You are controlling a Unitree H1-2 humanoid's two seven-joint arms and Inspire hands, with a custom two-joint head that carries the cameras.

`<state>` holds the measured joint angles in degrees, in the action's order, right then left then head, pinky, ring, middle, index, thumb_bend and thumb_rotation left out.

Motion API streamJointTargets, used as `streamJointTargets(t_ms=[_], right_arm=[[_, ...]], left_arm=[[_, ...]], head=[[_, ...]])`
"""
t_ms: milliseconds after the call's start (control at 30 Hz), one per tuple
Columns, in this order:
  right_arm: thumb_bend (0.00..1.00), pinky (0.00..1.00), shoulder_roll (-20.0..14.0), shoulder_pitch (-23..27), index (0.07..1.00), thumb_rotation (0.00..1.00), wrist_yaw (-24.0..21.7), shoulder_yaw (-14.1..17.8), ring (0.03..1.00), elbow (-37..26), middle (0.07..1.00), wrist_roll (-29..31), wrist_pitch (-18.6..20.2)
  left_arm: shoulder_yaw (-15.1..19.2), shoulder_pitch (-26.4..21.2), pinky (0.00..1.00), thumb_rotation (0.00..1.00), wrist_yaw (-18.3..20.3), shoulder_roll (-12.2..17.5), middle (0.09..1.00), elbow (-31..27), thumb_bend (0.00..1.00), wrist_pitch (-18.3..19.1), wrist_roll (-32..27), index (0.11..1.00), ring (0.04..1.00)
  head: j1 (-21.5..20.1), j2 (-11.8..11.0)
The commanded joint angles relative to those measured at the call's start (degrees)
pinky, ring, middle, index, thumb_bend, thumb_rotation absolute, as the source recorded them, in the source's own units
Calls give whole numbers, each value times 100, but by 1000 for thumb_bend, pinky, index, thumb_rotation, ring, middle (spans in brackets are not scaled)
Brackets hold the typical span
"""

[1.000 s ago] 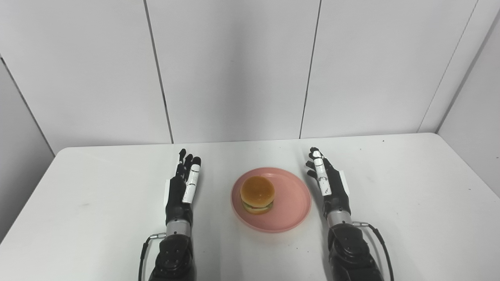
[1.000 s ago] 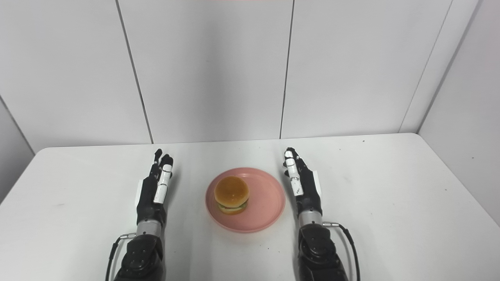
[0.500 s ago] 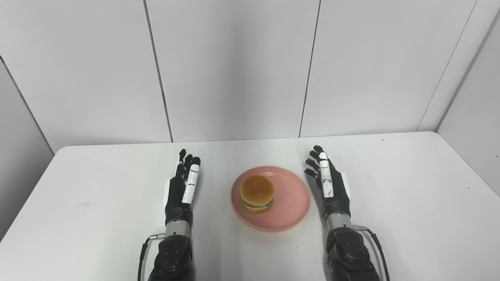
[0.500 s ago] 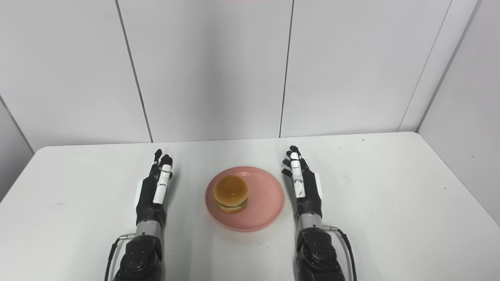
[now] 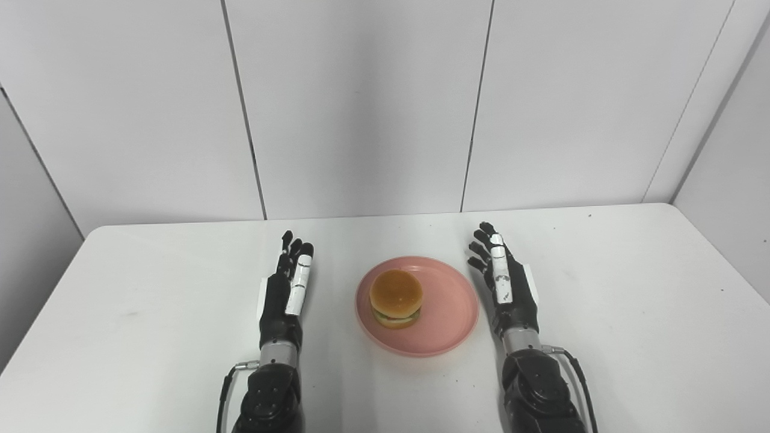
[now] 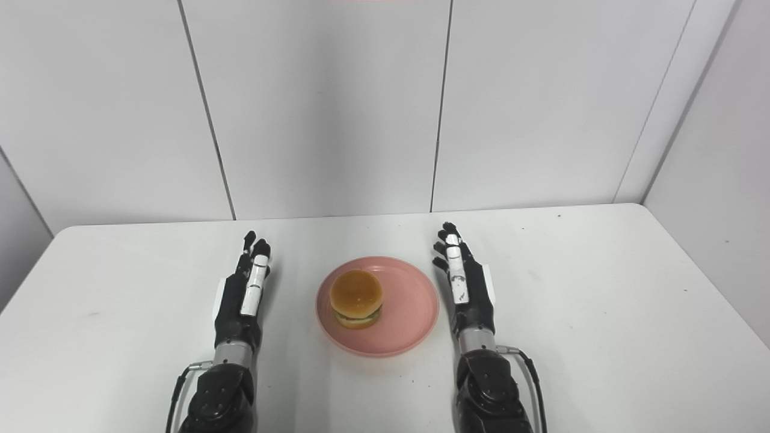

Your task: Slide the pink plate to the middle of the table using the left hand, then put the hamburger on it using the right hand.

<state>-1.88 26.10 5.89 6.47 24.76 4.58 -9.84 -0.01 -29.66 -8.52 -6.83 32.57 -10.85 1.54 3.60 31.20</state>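
Observation:
A pink plate (image 5: pixel 448 316) lies in the middle of the white table (image 5: pixel 601 313). A hamburger (image 5: pixel 395 298) with a tan bun sits on the plate's left half. My left hand (image 5: pixel 286 291) is open and empty, edge-up on the table to the left of the plate, a clear gap away from it. My right hand (image 5: pixel 505 282) is open and empty, edge-up just right of the plate's rim, fingers spread and pointing away from me. The same scene shows in the right eye view, with the plate (image 6: pixel 409 313) between the left hand (image 6: pixel 243 294) and the right hand (image 6: pixel 466 285).
The white table ends at a panelled white wall (image 5: pixel 361 108) behind. Cables run from both wrists near the bottom edge. Small dark specks dot the tabletop.
My left hand has shifted slightly right and back. My right hand has drawn a little forward with its fingers spread more. Plate and hamburger have not moved; the view shifted slightly.

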Motion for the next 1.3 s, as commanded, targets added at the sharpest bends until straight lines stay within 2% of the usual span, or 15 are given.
streamJointTargets(t_ms=[0, 133, 267, 467, 600, 800, 1067, 1267], right_arm=[[803, 874, -38, -24, 891, 1000, -72, -15, 887, 80, 897, -23, -249], [828, 880, -27, -31, 895, 1000, -60, 12, 890, -23, 900, 24, -88], [841, 884, -12, -40, 894, 1000, -77, 53, 893, -52, 902, 104, -104], [849, 889, 0, -81, 900, 1000, -99, 56, 893, -90, 905, 160, -123], [849, 884, 55, -116, 896, 1000, -34, 74, 894, -188, 904, 164, -32], [836, 869, 109, -133, 889, 1000, -1, 125, 893, -265, 905, 194, 17], [869, 870, 81, -194, 887, 1000, -182, 163, 888, -291, 903, 375, -159], [882, 889, 112, -213, 881, 1000, -242, 178, 885, -352, 902, 468, -350]], left_arm=[[-36, -108, 948, 819, -60, -56, 970, -180, 666, -307, 84, 988, 952], [9, -114, 944, 796, -60, -71, 980, 19, 687, -765, 21, 990, 962], [31, -88, 935, 798, -141, -89, 975, 120, 719, -1069, 80, 983, 963], [-30, -34, 921, 830, -333, -79, 962, 194, 703, -1429, 291, 974, 944], [-38, 33, 944, 831, -254, -48, 963, 113, 727, -1378, 278, 976, 954], [-28, 30, 939, 821, -206, 13, 961, 105, 712, -1289, 262, 980, 955], [-65, 60, 952, 813, -95, 40, 963, 37, 684, -1104, 247, 990, 953], [-65, 94, 927, 801, -34, 50, 958, -90, 711, -948, 186, 988, 949]], head=[[5, 7], [-1, 20], [3, 25], [35, -7], [33, -13], [25, 28], [-19, 113], [-187, 212]])
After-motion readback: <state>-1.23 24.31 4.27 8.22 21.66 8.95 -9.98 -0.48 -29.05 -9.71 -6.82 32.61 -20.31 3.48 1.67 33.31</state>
